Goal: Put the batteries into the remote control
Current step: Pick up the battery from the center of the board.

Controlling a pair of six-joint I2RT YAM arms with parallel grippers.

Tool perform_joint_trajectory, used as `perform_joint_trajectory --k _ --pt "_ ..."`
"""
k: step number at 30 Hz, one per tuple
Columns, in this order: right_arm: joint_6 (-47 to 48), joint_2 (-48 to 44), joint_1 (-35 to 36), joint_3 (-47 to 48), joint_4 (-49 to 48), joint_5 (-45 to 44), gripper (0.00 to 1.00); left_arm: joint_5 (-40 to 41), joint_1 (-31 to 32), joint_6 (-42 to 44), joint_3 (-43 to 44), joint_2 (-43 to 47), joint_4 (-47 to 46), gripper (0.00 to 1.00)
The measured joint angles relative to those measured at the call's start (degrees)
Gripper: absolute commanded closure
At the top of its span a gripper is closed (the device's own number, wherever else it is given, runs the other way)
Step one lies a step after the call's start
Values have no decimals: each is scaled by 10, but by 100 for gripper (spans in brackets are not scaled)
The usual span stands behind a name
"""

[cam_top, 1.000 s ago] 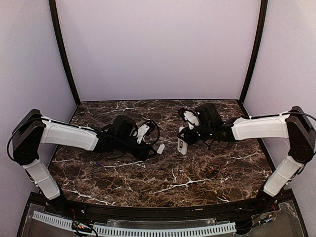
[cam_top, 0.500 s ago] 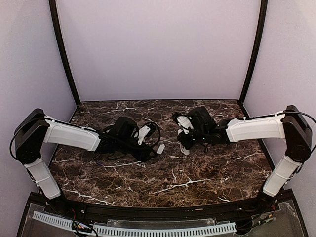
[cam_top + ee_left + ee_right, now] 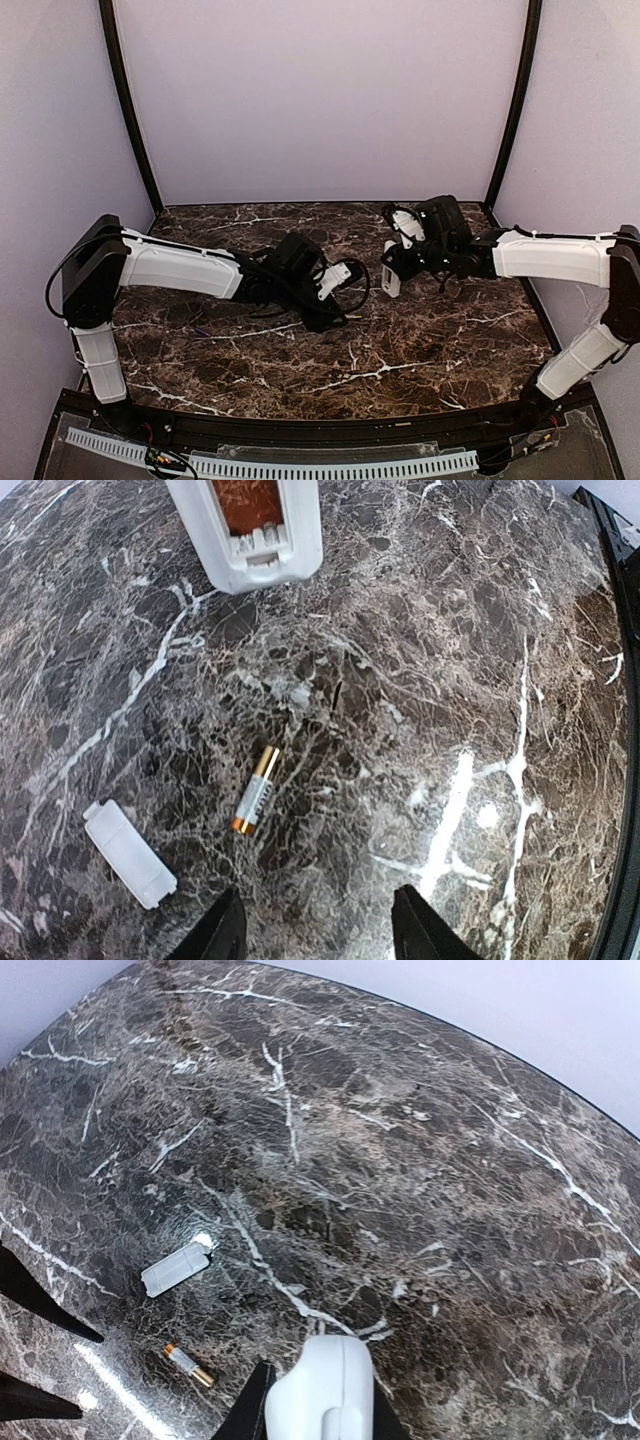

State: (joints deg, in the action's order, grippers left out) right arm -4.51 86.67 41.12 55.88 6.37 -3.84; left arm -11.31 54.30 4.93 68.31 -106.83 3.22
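A small gold-and-silver cylindrical battery (image 3: 257, 790) and a small white rectangular plastic cover (image 3: 130, 853) lie on the dark veined marble table (image 3: 400, 350), between the two arms.
From the left wrist, the battery lies just ahead of the left gripper (image 3: 320, 930). The cover lies apart to the battery's left, and the slim white plastic remote control (image 3: 250, 530) is beyond both. The remote control sits between the right gripper's (image 3: 318, 1415) fingers, right of the table's centre.

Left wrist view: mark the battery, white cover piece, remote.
Silver-and-gold cylindrical battery (image 3: 257, 790), left wrist view, mid-body.
Small white rectangular cover piece (image 3: 130, 853), left wrist view, flat centre.
Slim white remote control (image 3: 265, 565), left wrist view, lower end.
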Motion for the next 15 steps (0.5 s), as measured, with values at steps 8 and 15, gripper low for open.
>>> perform_joint_trajectory --k 8,15 --pt "-40 -71 -87 -58 -5 92 100 0 0 62 134 -93 87 54" --pt "-66 -91 -129 -91 -7 172 100 7 0 90 177 -149 141 62"
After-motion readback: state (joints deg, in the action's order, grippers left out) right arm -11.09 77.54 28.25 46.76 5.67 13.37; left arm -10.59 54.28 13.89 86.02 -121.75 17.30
